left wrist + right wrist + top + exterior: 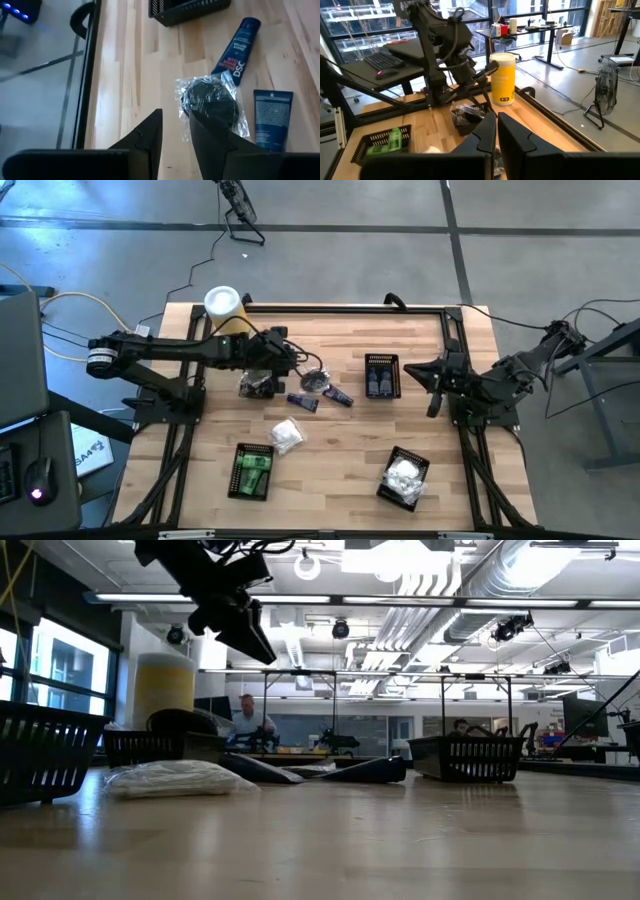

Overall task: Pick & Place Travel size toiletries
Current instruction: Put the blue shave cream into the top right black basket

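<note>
A silvery-clear packet [210, 100] holding a dark disc lies flat on the wooden table [330, 480], beside two dark blue tubes [239, 50] [272, 117]. My left gripper [175, 132] hovers above the table just short of that packet. Its fingers stand a little apart, with bare wood showing between them. In the high view the packet [318, 378] sits just right of my left gripper [296, 366]. A white packet [287, 436] lies nearer the front. My right gripper [496, 135] is shut and empty, raised at the table's right edge [432, 385].
Black mesh baskets stand on the table: one with dark blue items [382, 375], one with green bottles [252, 470], one with white packets [405, 478], and one under my left arm [258, 386]. A yellow canister [222, 305] stands at the back left. A person [245, 720] sits beyond the table.
</note>
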